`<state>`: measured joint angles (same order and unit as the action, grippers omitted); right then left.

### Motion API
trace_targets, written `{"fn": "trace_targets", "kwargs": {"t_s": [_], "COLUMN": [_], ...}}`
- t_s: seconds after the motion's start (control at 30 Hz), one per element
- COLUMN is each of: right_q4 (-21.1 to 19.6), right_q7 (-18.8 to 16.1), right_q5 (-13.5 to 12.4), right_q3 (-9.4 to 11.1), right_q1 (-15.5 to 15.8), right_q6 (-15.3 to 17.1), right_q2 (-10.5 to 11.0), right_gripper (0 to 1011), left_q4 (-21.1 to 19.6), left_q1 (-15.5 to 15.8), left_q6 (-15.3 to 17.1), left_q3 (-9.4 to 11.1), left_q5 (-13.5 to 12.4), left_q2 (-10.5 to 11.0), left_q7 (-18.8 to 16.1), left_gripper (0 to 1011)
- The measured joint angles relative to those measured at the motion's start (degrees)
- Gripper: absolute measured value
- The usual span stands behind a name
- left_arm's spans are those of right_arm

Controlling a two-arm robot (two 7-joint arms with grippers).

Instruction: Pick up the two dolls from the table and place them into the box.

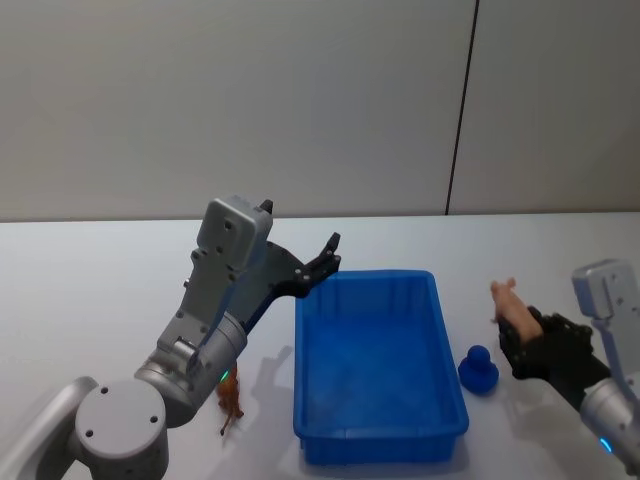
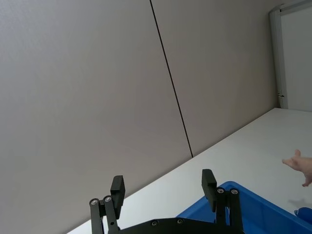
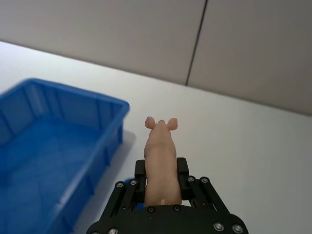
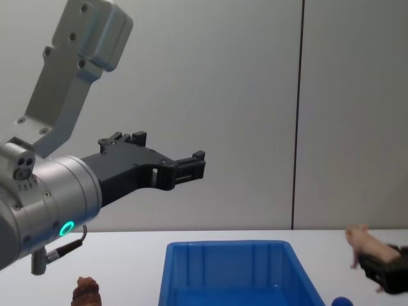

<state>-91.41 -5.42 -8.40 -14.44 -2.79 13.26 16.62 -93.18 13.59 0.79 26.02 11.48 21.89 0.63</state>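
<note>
Now: right jaws clamped on pink doll (image 1: 508, 303), raised right of box (image 1: 380, 445). Left jaws spread, empty, above box's far-left corner. Brown doll (image 1: 231, 400) on white bench (image 1: 80, 280), left of box. Grey wall (image 1: 300, 100) behind.

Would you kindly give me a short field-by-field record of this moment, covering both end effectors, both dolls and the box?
left end effector: open, holding nothing, raised near the box's far left corner
right end effector: shut on the pink doll, right of the box
pink doll: gripped, outside the box
brown doll: on the table, left of the box, beside the left arm
box: blue, no doll inside
small blue object: on the table, right of the box
</note>
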Motion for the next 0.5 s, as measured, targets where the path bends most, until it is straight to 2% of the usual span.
{"fn": "trace_targets", "kwargs": {"t_s": [0.27,0.5], "right_q4": [-1.7,-2.3], "right_q7": [-4.8,-9.2], "right_q5": [1.1,1.4], "right_q3": [-0.5,-1.0], "right_q1": [-1.2,-2.5], "right_q6": [-2.8,-3.8], "right_q2": [-0.3,-0.8], "right_gripper": [367,367], "left_q4": [0.0,0.0], "left_q1": [0.0,0.0], "left_q6": [0.0,0.0], "left_q3": [0.0,0.0], "left_q5": [0.0,0.0], "left_q2": [0.0,0.0], "left_q7": [0.0,0.0], "left_gripper": [1001,1001]}}
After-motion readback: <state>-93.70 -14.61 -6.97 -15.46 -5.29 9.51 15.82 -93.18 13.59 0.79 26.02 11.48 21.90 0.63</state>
